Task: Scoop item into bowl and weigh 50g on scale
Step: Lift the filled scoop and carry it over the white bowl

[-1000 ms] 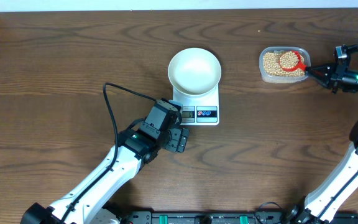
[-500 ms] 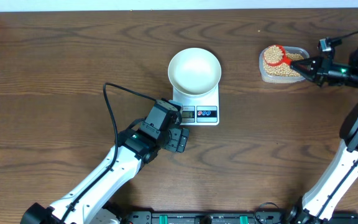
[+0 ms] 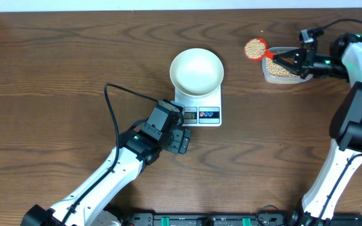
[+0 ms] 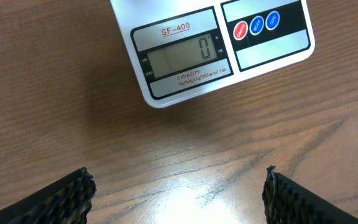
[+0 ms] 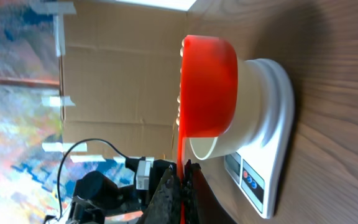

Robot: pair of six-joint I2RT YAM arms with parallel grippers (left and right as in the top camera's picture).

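The white bowl (image 3: 197, 71) stands on the white scale (image 3: 205, 113) at the table's middle; its inside looks plain white. The scale's display (image 4: 182, 57) reads 0. My right gripper (image 3: 292, 60) is shut on the handle of a red scoop (image 3: 255, 48) heaped with tan beans, held in the air left of the clear tub (image 3: 286, 73) of beans. In the right wrist view the scoop (image 5: 209, 87) sits in front of the bowl (image 5: 253, 106), with my right gripper (image 5: 182, 186) closed on its handle. My left gripper (image 4: 176, 196) is open over bare wood just in front of the scale.
The left arm (image 3: 124, 163) lies across the front left of the table, with a black cable (image 3: 115, 100) looping behind it. The right arm (image 3: 357, 132) runs up the right edge. A cardboard wall (image 5: 117, 74) shows beyond the table.
My right gripper has lifted the bean-filled scoop out of the tub and carried it left, toward the bowl. The left arm has not moved.
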